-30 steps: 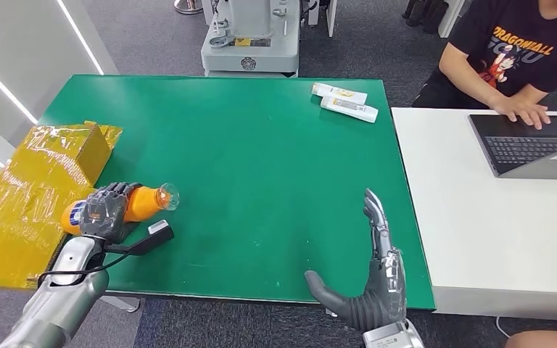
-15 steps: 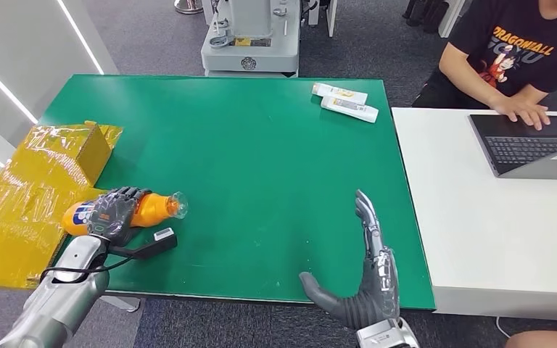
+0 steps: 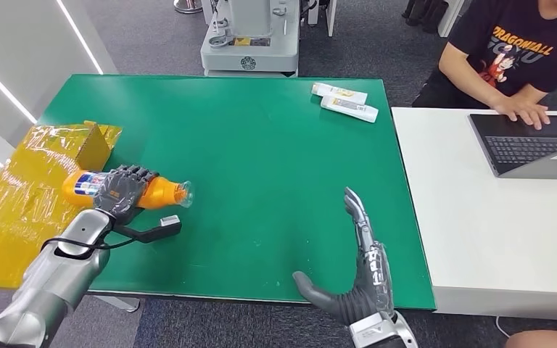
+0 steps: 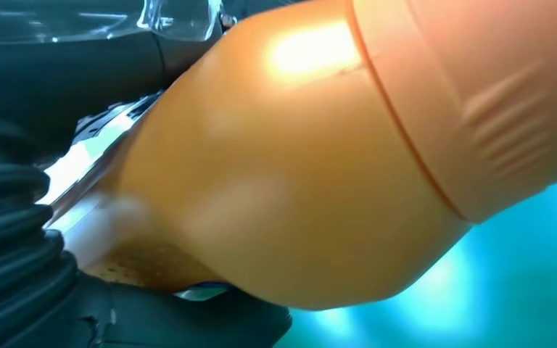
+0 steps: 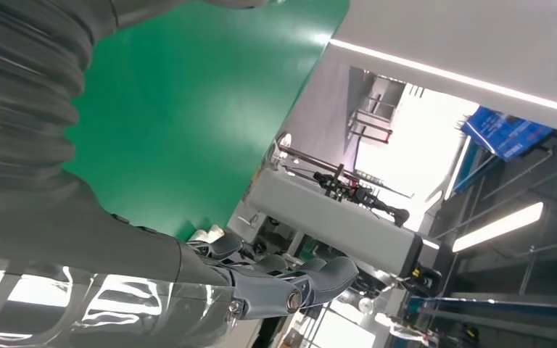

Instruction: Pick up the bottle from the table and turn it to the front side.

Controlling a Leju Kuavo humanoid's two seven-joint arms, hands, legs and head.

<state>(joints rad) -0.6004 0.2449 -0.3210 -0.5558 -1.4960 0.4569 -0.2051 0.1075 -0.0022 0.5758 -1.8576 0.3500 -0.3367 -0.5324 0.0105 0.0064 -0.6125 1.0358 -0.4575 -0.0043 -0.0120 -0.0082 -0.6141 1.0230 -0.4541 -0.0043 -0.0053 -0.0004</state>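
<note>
An orange bottle [image 3: 158,193] with a clear cap and a blue-white label lies sideways, cap pointing right, at the left of the green table [image 3: 261,152]. My left hand [image 3: 121,191] grips it around the middle, fingers curled over the top. In the left wrist view the orange bottle body [image 4: 319,159] sits right against the dark fingers [image 4: 36,239]. My right hand [image 3: 359,268] is held flat and open over the table's front edge, with nothing in it. Its fingers [image 5: 275,286] stretch out straight in the right wrist view.
A yellow taped box [image 3: 36,196] sits at the table's left edge beside the bottle. Two white tubes [image 3: 344,101] lie at the far right of the table. A person sits at a white desk [image 3: 479,217] with a laptop [image 3: 533,145] on the right.
My left hand has carried the bottle up and to the right, away from the front edge. The right hand has drifted left and a little forward, still open.
</note>
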